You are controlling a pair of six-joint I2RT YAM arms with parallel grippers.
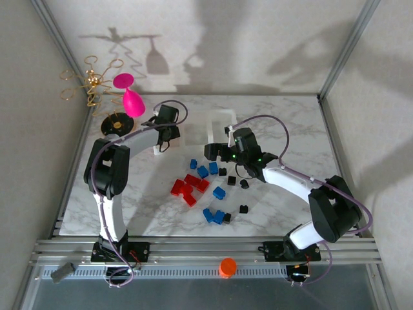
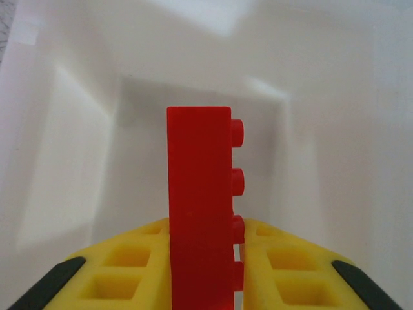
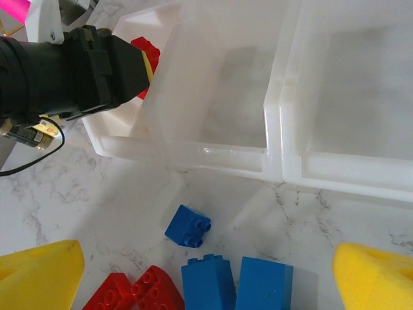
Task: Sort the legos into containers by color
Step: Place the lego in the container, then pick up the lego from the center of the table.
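Surface (image 1: 290, 129): white marble, with loose bricks scattered between the two arms.

Bins (image 3: 282, 116): clear compartments in a row at the far side. The right wrist view shows bare floors in the middle and right ones. What the left wrist view shows of the left one's floor looks bare too.

Left hand (image 2: 205, 258): opening around a red brick (image 2: 199, 194). The brick is between the fingers low down and stands upright with its studs to the right. It hangs over the left bin, and I cannot tell whether it touches the floor.

Right hand (image 3: 206, 274): fingers spread wide with nothing between them. It hovers above two blue bricks (image 3: 235, 287) on the surface just in front of the bins.

Loose on the surface:
- red bricks (image 1: 187, 187) in a cluster
- more blue ones around them
- small black bricks (image 1: 244, 208) toward the right

Progress, as a judgement: barely begun. No brick is seen lying in any bin, and the held red one looks to be the first. Nearly all the sorting is left.
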